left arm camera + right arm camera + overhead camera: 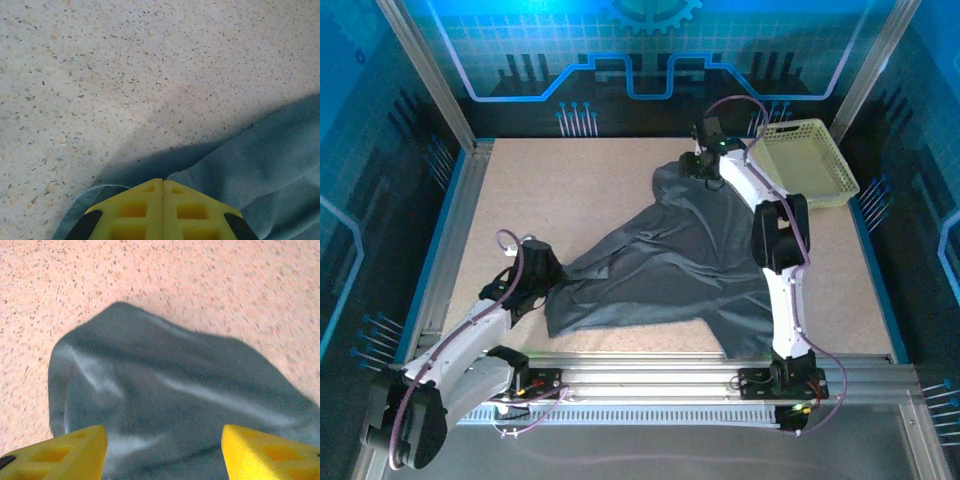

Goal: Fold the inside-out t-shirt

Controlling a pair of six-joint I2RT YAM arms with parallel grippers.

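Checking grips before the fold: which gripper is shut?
The left gripper: its yellow fingers meet, at the shirt's edge. The right gripper's fingers stand wide apart over the shirt.

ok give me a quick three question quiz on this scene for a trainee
1. True or false: the left tool is open.
2. Where does the basket sit? A: far right corner. B: near left corner. C: dead centre.
3. What lies under the right tool, whose jaws stand apart?

Key
1. False, it is shut.
2. A.
3. The shirt.
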